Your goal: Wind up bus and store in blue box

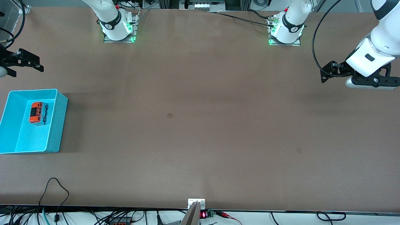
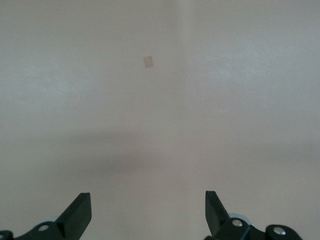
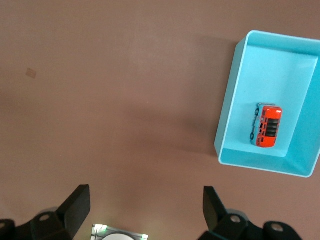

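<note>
The small orange bus (image 1: 38, 112) lies on the floor of the light blue box (image 1: 61, 125), in the half farther from the front camera. The box stands at the right arm's end of the table. My right gripper (image 1: 39, 64) hangs open and empty above the table by that end's edge, not touching the box. The right wrist view looks down on the box (image 3: 226, 120) and the bus (image 3: 267, 126), off to one side of that gripper (image 3: 146, 210). Open and empty too, my left gripper (image 1: 325, 73) hovers over bare table at the left arm's end (image 2: 148, 212).
Two small tape marks (image 1: 170, 115) (image 1: 299, 150) lie on the brown tabletop. The arm bases (image 1: 118, 29) (image 1: 286, 32) stand along the edge farthest from the front camera. Cables (image 1: 56, 193) trail over the nearest edge.
</note>
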You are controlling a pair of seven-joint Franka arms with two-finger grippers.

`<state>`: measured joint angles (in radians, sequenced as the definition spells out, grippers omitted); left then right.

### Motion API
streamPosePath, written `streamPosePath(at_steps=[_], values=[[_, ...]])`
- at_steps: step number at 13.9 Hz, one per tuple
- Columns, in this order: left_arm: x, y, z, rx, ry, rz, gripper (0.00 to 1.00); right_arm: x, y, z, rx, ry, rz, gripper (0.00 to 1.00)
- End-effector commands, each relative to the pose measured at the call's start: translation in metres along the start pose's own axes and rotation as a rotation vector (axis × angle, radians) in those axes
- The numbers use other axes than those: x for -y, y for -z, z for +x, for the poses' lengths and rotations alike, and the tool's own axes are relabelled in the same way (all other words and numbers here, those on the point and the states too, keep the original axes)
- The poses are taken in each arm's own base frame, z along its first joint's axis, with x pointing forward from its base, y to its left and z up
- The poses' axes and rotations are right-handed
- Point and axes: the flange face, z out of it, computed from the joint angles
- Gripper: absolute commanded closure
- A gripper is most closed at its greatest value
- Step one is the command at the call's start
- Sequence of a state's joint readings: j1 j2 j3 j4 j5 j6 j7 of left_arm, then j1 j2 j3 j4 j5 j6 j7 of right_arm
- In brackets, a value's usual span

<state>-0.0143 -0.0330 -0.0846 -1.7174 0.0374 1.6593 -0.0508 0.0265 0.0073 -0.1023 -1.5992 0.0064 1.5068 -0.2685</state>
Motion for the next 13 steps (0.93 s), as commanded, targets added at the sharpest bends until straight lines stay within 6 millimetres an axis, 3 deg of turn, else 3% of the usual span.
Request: streamPosePath(at_steps=[1, 13], values=[[-0.0016, 0.0059, 0.0010, -0.002, 0.004, 0.019, 0.00, 0.0124, 0.0081, 0.0024, 0.016, -0.052, -0.008, 0.00], [-0.0102, 0.0059, -0.0005, 0.002, -0.012, 0.019, 0.00, 0.0114, 0.0082, 0.0038, 0.006, -0.144, -0.009, 0.00]])
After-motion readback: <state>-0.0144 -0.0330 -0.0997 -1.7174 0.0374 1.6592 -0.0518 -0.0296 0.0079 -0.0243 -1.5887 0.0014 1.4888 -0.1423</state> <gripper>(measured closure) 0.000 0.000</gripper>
